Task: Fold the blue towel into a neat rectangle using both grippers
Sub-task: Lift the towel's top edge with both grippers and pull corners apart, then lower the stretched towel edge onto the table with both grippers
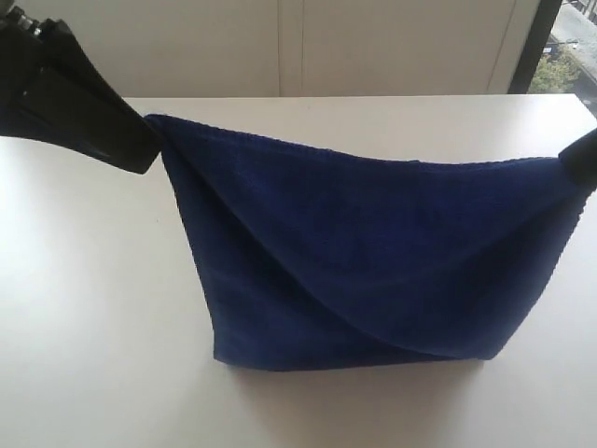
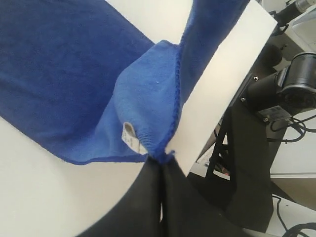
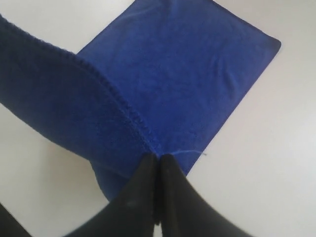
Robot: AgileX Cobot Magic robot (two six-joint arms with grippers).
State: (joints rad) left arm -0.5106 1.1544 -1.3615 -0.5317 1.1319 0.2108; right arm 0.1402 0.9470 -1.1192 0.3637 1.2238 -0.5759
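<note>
Right now the blue towel [image 1: 373, 252] hangs stretched between the two arms, one long edge lifted and the rest draping down to lie on the table [image 1: 84, 355]. Its long axis runs side to side, from one arm to the other. The left tool [image 2: 161, 159] is pinched tight on the corner beside the white label [image 2: 129, 136]. The right tool [image 3: 158, 158] is clamped just as narrowly on the opposite corner. With an arm at each end, I'd guess both must carry the raised edge together over the flat part.
</note>
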